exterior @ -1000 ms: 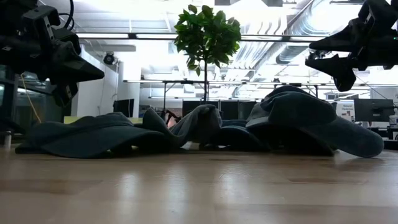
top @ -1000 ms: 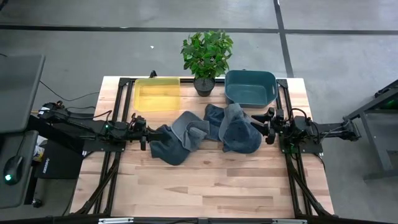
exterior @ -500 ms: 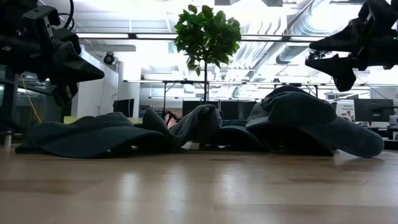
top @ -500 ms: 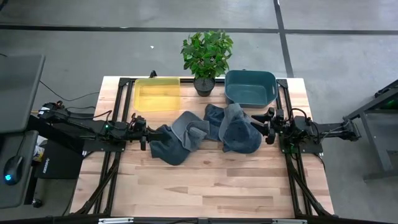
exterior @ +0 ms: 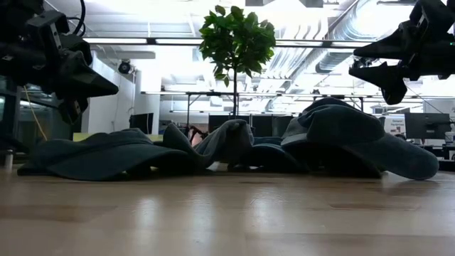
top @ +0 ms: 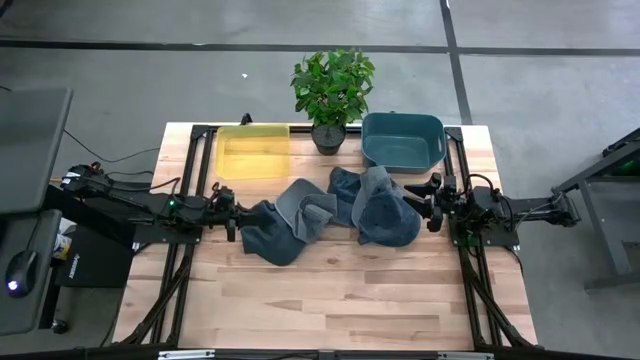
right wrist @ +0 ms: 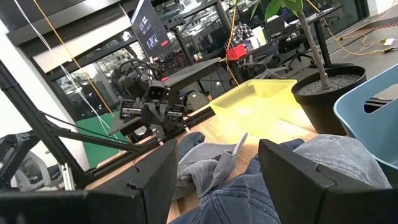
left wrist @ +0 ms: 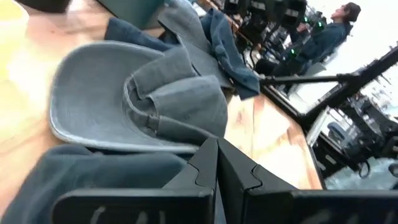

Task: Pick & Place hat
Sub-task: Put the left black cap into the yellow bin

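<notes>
Left gripper point(top: 229, 216) pressed together beside hats point(top: 300, 215), none gripped; right gripper point(top: 431, 199) spread, ready; bins point(top: 402, 140) behind for drop.

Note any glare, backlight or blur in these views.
Low view: bright ceiling lights backlight the hats and plant into near silhouettes. Left wrist view: the near fingers are soft, the window beyond is blown out. High view: evenly lit.

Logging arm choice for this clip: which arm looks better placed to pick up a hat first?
Probably right: its tool is open beside the right-hand hat, while the left tool is shut.
</notes>
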Motion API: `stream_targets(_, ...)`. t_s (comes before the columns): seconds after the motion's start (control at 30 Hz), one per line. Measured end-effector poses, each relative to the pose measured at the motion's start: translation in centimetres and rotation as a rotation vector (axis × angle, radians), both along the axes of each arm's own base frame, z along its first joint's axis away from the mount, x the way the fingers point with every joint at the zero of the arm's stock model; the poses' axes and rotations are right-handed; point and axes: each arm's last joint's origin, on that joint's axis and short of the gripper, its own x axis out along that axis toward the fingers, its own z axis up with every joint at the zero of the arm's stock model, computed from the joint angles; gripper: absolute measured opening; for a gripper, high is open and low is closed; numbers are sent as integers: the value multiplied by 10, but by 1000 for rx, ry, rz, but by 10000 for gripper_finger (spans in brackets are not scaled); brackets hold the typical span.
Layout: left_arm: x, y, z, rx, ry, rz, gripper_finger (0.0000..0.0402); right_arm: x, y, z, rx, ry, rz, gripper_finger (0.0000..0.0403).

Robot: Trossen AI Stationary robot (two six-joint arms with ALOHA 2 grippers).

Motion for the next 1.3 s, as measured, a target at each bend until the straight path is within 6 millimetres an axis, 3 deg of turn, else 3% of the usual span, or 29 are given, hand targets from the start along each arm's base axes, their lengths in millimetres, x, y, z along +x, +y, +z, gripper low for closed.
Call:
stream_targets(0.43, 0, -1, 0, -8, 2, -39, 1, 0, 0, 0, 0, 0, 0, 217)
stream_targets(1.03, 0, 1, 0, 10, -4, 46, 1, 0, 0, 0, 0, 0, 0, 217)
stream_targets(1.17, 0, 0, 5, 140, 54, -16, 6, 0, 0, 0, 0, 0, 0, 217)
stream_targets(1.3, 2, -1, 23, 274, 15, -71, 44, 0, 0, 0, 0, -1, 0, 217)
